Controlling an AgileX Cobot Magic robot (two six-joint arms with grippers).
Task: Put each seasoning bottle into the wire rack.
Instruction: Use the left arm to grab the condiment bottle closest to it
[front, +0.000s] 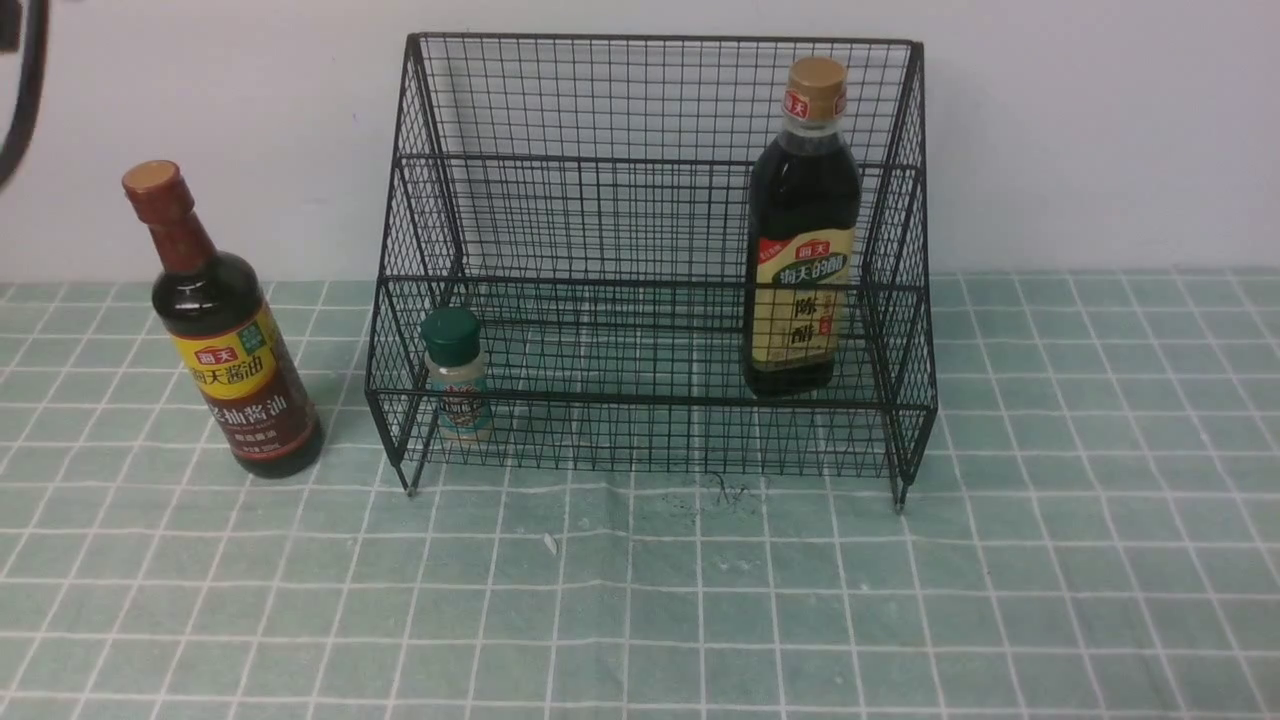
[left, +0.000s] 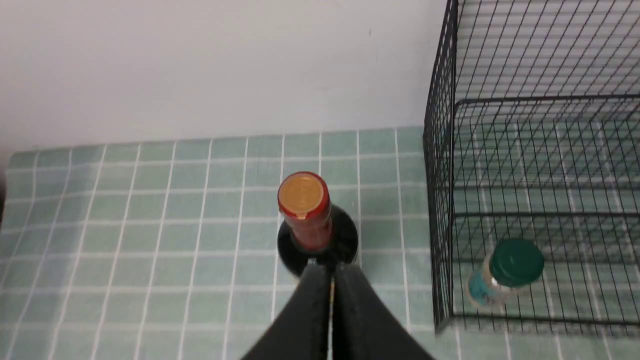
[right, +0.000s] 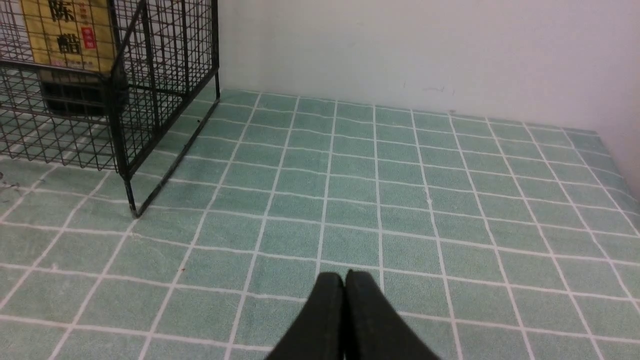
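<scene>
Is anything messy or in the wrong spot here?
Yes: dark specks and a white scrap dirty the cloth in front of the rack. The tall bottle stands outside it, at its left; the shaker and wide bottle are inside.

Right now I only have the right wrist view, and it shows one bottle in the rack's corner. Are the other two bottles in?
Observer: One isn't. The tall bottle stands outside the rack, on its left.
Operator: And the shaker?
Observer: The shaker is inside, upright at the left end of the lower tier.
Operator: What is the left end effector doing?
Observer: The left end effector is shut on nothing and points down at the tall bottle. I cannot tell whether it touches it.
</scene>
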